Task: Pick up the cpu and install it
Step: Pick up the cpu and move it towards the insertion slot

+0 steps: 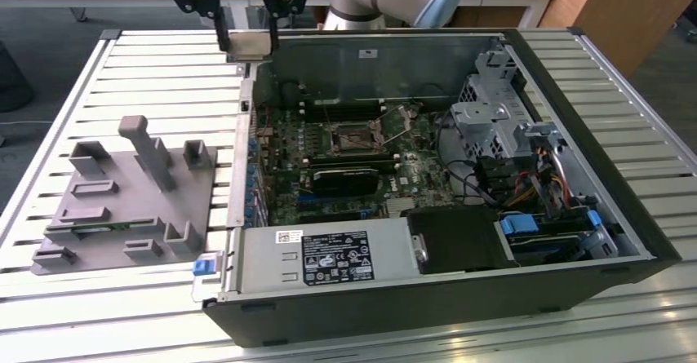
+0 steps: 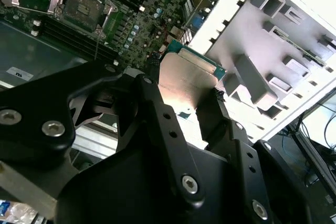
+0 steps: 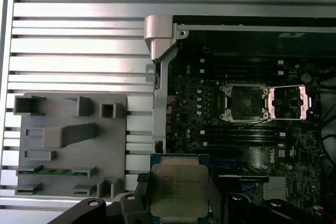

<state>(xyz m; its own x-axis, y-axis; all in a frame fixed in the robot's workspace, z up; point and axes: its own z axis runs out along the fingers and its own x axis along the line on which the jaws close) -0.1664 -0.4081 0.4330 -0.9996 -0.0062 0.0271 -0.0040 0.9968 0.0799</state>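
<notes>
Now the gripper hangs above a corner of the open computer case on the desk. Its fingers are clamped on opposite edges of the cpu, held in the air. The motherboard socket lies open, well apart from it.

cpu 1 | hand 1 | socket 1 | computer case 1 | grey fixture tray 1
</notes>
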